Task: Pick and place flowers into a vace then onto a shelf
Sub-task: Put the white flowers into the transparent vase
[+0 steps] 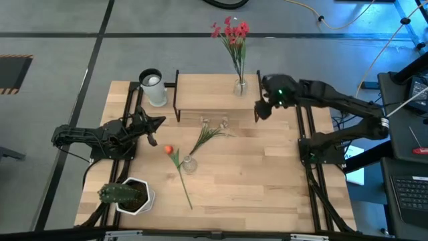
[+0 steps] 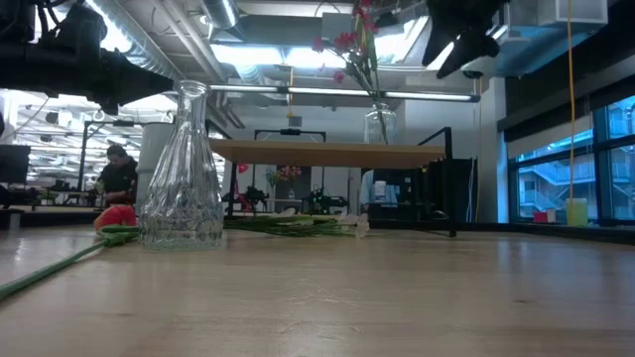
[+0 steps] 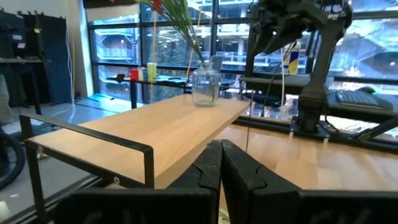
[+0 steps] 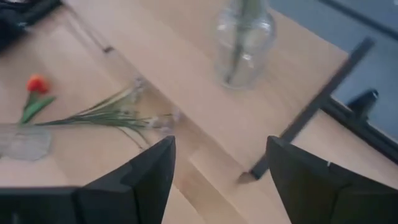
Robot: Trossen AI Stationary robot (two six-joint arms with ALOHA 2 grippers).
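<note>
A: What do the arms look like?
B: Both are dark, jointed links; the right arm [image 1: 334,100] shows a small green light near its wrist.
A: The fingers?
B: The right gripper [image 4: 221,171] has flat, matte black ones.

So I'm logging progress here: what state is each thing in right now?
Vase with red blossoms: upright on the shelf.
Empty glass vase: upright on the table.
Orange tulip: lying on the table.
White sprig: lying on the table.
Left hand: shut, empty.
Right hand: open, empty.

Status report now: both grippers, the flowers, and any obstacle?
Left gripper shut, empty. Right gripper open beside wooden shelf. Glass vase of red flowers on shelf. Orange tulip, white sprig beside empty glass vase. No obstacle.
</note>
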